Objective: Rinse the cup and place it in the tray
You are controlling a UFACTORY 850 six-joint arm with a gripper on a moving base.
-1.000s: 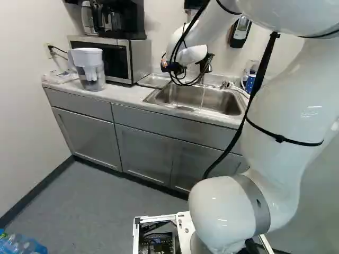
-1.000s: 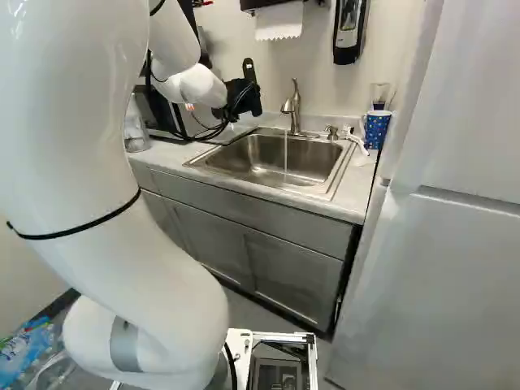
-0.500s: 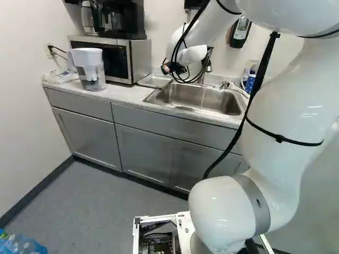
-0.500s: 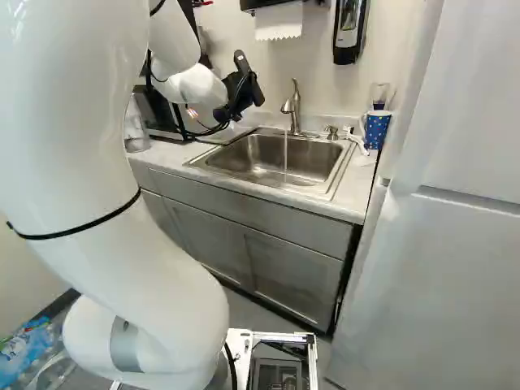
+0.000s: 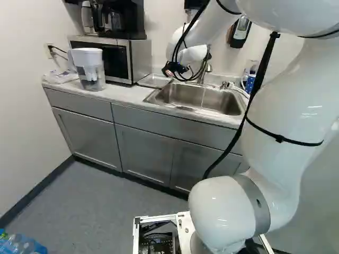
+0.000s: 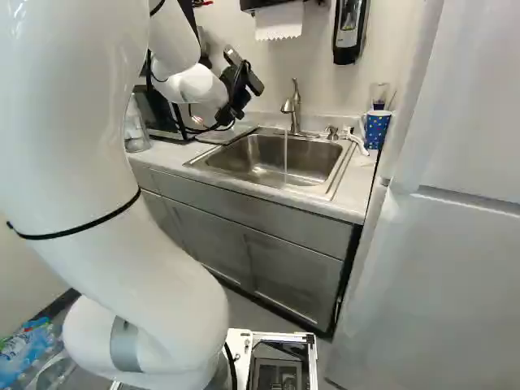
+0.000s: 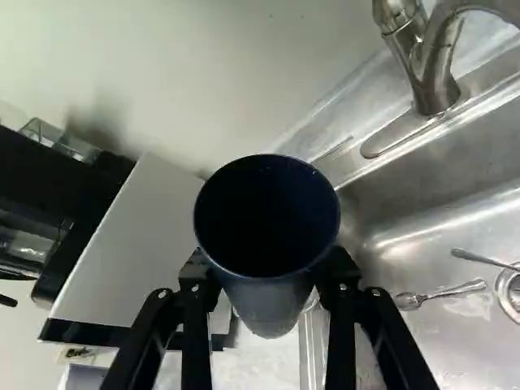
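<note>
“While that water (image 6: 285, 154) runs from the faucet (image 6: 292, 106) into the steel sink (image 6: 268, 175), what has the gripper (image 5: 169, 71) got hold of?”

“A dark blue cup (image 7: 272, 301). The two fingers pinch it from both sides, and its open mouth faces the wrist camera. The inside is too dark for me to make out.”

“Is it under the stream?”

“It's off to the side, near the microwave (image 5: 123, 61). From the left base view, the gripper shows just above the metal tray (image 5: 154, 81), there on the counter (image 5: 124, 95) between the microwave and the sink. I can't tell if the cup is squarely over it.”

“And what's that lying in the sink?”

“Some metal cutlery (image 7: 439, 296), by the round drain fitting (image 7: 510, 294). I see two handles at least.”

“There's another cup too, isn't there?”

“Yes, a blue one with dots (image 6: 377, 130), standing at the other side of the sink, with a clear glass (image 6: 379, 92) showing just behind it.”

“What's over on the far left?”

“A water filter pitcher (image 5: 90, 71), upright on the counter beside the microwave. That black coffee maker (image 5: 124, 21) sits on top of the microwave.”
</note>
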